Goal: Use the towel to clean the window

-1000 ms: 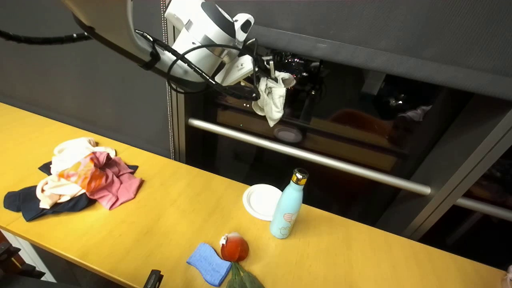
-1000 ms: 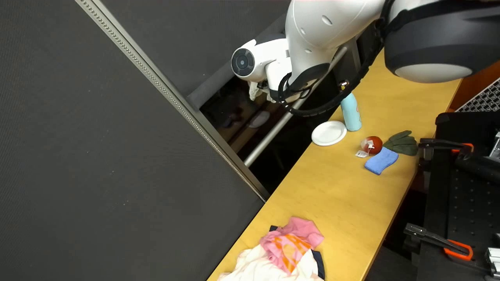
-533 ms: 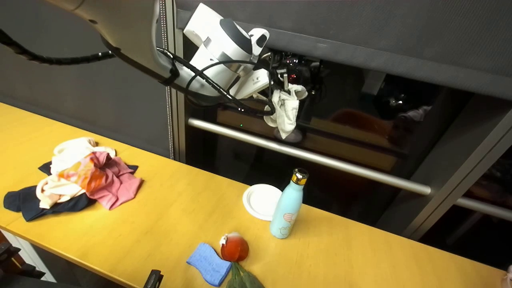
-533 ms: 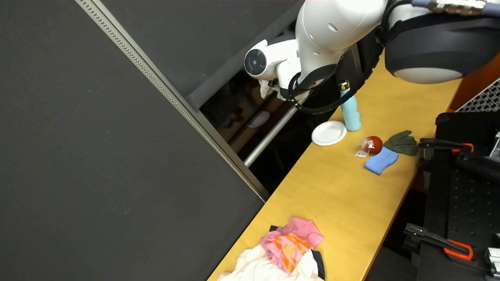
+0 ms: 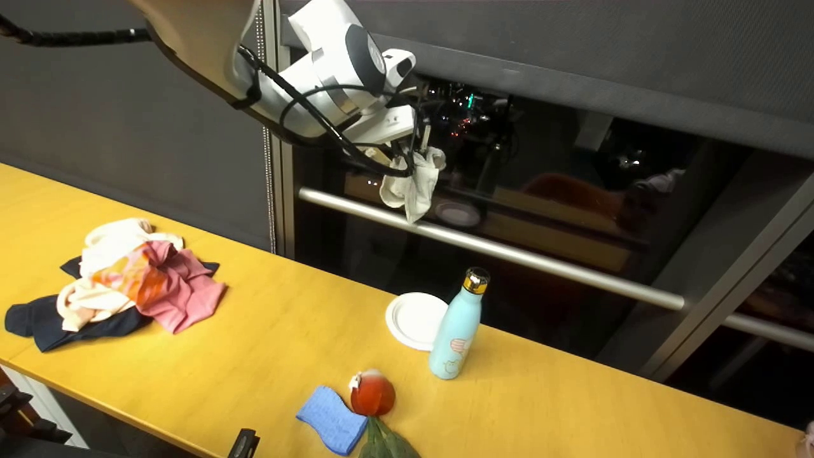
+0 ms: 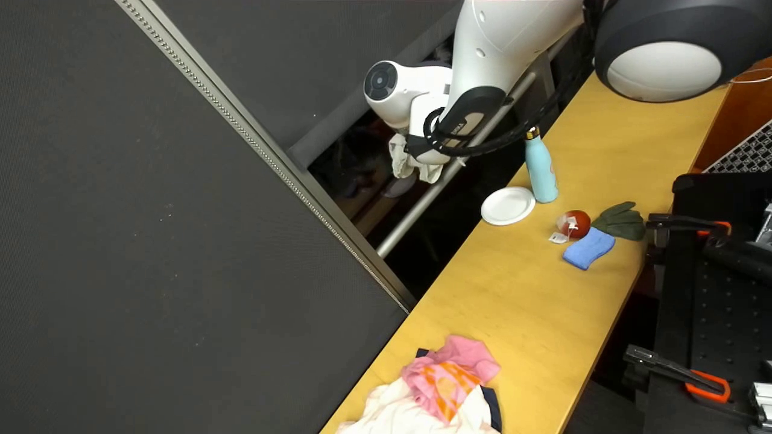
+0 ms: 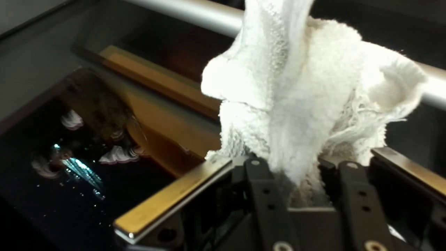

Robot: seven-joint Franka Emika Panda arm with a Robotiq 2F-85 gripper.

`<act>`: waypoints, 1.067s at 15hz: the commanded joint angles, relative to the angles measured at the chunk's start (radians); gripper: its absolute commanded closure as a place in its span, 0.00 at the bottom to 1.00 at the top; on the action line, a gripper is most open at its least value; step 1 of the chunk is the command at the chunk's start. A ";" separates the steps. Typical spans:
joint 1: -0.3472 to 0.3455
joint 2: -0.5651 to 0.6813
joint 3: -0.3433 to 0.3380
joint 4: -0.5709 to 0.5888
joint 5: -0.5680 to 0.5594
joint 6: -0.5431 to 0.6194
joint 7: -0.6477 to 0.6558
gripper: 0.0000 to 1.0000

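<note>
White towel [image 7: 296,94] | gripper [image 7: 304,164] clenched on its bunched cloth | likely light, soft, hardly slippery | best pinched deep in thick folds, leaving slack to wipe window [image 5: 547,152]

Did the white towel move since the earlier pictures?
Yes. In an exterior view, the towel has moved toward the picture's left, judged against the silver bar; its lower tip hung above the bar before and now overlaps it.
</note>
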 commanded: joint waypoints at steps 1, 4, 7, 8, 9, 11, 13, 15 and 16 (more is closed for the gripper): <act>0.035 0.038 -0.034 0.141 -0.077 -0.148 0.009 0.97; 0.042 0.056 -0.051 0.217 -0.153 -0.218 0.020 0.97; 0.031 0.070 -0.076 0.275 -0.212 -0.214 0.047 0.97; 0.027 0.068 -0.087 0.281 -0.229 -0.210 0.058 0.97; 0.022 0.064 -0.098 0.285 -0.245 -0.200 0.069 0.97; 0.001 0.041 -0.091 0.259 -0.264 -0.177 0.072 0.97; -0.014 0.052 -0.116 0.236 -0.243 -0.157 0.082 0.97; -0.035 0.061 -0.138 0.206 -0.253 -0.143 0.098 0.97; -0.045 0.068 -0.150 0.186 -0.256 -0.131 0.104 0.97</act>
